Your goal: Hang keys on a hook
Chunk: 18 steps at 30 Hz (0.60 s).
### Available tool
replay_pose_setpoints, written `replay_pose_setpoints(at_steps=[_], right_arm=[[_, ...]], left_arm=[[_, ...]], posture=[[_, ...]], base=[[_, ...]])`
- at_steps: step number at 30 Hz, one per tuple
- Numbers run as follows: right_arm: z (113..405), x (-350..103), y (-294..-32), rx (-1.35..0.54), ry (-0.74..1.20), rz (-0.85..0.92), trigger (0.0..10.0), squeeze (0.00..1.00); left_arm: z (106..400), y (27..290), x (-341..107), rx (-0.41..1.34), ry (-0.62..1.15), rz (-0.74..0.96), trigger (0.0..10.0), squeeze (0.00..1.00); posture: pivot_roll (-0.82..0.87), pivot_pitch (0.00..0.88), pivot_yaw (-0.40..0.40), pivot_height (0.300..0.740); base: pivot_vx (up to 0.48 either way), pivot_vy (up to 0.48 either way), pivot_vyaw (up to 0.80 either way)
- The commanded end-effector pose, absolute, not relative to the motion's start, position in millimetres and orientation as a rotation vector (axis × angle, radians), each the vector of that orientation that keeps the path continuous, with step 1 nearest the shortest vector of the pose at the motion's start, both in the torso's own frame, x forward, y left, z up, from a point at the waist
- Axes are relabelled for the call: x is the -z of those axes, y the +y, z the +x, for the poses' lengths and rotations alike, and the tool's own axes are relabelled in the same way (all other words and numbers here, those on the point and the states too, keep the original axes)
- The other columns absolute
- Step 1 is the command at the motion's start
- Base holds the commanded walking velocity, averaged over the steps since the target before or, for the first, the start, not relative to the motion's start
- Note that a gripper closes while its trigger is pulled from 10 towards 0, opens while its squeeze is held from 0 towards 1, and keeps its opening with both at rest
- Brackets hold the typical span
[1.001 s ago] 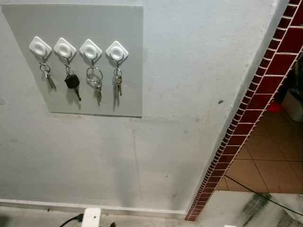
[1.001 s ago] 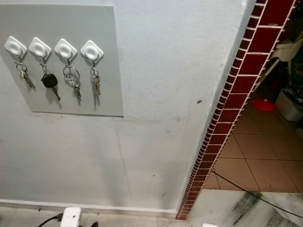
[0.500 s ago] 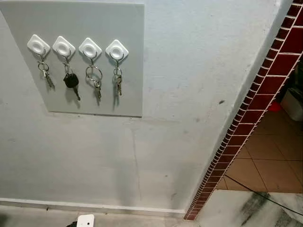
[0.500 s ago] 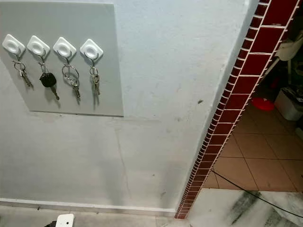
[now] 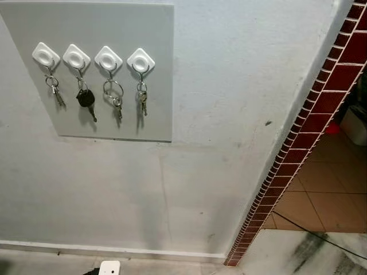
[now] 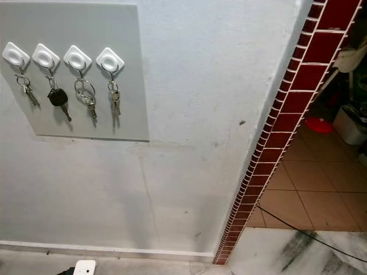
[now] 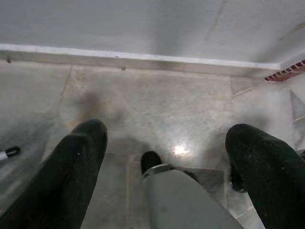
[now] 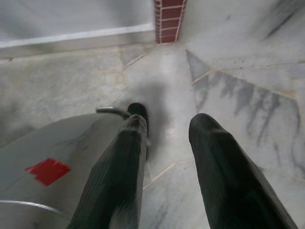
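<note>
on grey wall board (image 5: 114,23), four small metal key bunches (image 5: 141,97) hanging; light, jangly, best taking ring. my left gripper (image 7: 167,157) gaping wide, right gripper (image 8: 164,157) parted, both holding nothing.

A board (image 5: 114,123) is mounted on the wall (image 5: 218,114), upper left; four hooks (image 5: 92,57) are set in a row on it, keys (image 5: 86,98) hung under each; a tiled edge (image 5: 309,123) runs right, floor (image 5: 321,195) behind

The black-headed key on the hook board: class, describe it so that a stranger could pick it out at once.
On the wall, find the grey board with four white diamond-shaped hooks in a row. The black-headed key hangs from the second hook from the left; its neighbours are all bare metal keys.
</note>
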State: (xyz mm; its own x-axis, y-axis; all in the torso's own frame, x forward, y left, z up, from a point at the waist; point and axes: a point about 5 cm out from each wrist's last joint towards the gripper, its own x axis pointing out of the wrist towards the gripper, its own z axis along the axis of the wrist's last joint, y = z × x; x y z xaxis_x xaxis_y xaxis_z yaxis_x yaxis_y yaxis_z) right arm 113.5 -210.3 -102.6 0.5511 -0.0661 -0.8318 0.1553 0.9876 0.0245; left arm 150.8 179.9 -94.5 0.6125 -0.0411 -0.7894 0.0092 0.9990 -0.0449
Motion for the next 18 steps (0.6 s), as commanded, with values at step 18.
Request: replay_pose_setpoints(at_steps=[18], right_arm=[[116.2,103.4,-203.1,0.132,0.98,0.126,10.0,0.0]], left_arm=[[161.3,177.1,91.0,0.056,0.899,-0.024,10.0,0.0]], posture=[[-0.04,0.0,0.021,0.74]], base=[[0.0,-0.133,0.0]])
